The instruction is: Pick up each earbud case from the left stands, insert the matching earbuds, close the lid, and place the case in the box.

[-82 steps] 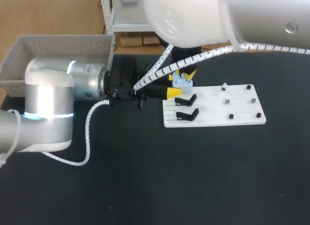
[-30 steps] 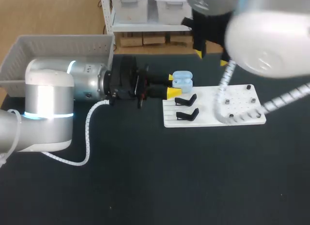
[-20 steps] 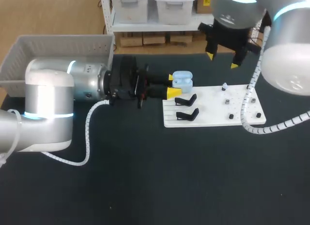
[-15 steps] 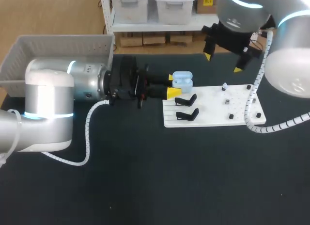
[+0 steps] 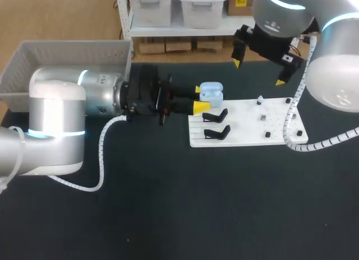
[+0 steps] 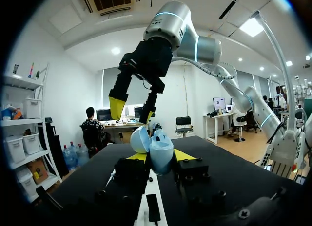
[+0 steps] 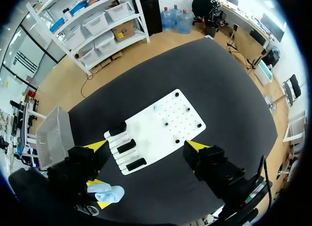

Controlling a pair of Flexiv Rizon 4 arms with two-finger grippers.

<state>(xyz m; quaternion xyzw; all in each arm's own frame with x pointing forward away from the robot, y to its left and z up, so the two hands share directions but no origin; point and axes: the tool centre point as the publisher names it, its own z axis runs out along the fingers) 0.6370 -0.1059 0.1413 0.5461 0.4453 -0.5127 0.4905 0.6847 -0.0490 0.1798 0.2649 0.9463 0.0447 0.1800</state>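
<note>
A light blue earbud case [image 5: 211,93] with its lid open sits between the yellow tips of my left gripper [image 5: 199,98], which is shut on it over the white board's back left corner. In the left wrist view the case [image 6: 156,148] stands upright in that gripper [image 6: 158,157]. My right gripper [image 5: 258,69] hangs open and empty high above the board's far side; it shows beyond the case as the right gripper [image 6: 131,110]. From its own wrist view the right gripper [image 7: 146,147] looks down on the board [image 7: 156,128] and the case [image 7: 106,192]. A small earbud [image 5: 260,100] stands on the board.
Three black stands [image 5: 216,115] sit empty on the board's left part, with several small pegs on its right part. A grey basket [image 5: 61,61] is at the table's back left corner, behind my left arm.
My right arm has moved back from the case toward the far right, and its fingers have spread wide. The left arm and the case have kept still.
</note>
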